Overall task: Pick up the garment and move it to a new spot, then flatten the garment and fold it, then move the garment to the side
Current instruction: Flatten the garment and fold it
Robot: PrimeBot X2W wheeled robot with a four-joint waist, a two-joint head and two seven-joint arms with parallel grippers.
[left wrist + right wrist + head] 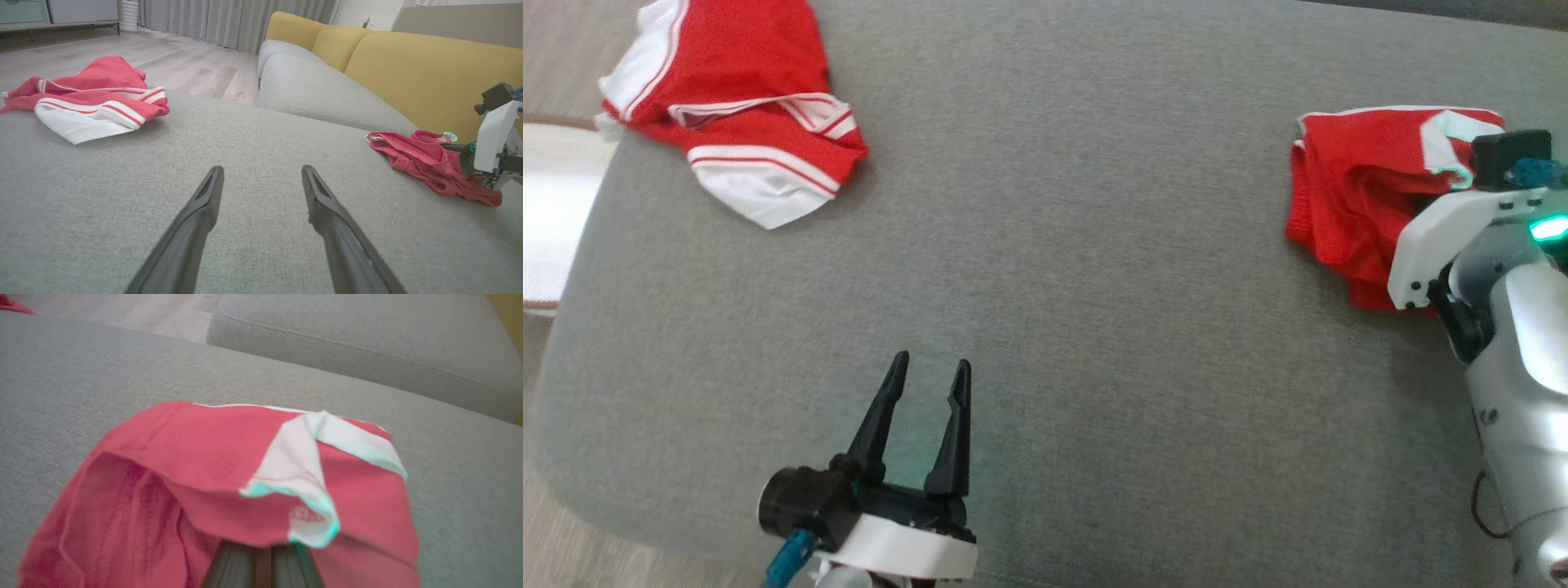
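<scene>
A crumpled red garment (1347,188) with white trim lies at the right side of the grey cushion (1054,245). My right gripper (261,559) is shut on the garment's (204,457) near edge, its dark fingers pressed together under a fold of red cloth. From the left wrist view, this garment (425,163) bunches against the right arm's white mount (494,139). Near the cushion's front edge my left gripper (931,371) stands open and holds nothing. Its fingers (204,204) are spread over bare grey fabric.
A second red and white garment (735,106) lies crumpled at the far left corner of the cushion, also seen as the red and white heap (90,102). A grey and yellow sofa (367,61) stands beyond. Wooden floor (184,61) lies past the cushion's edge.
</scene>
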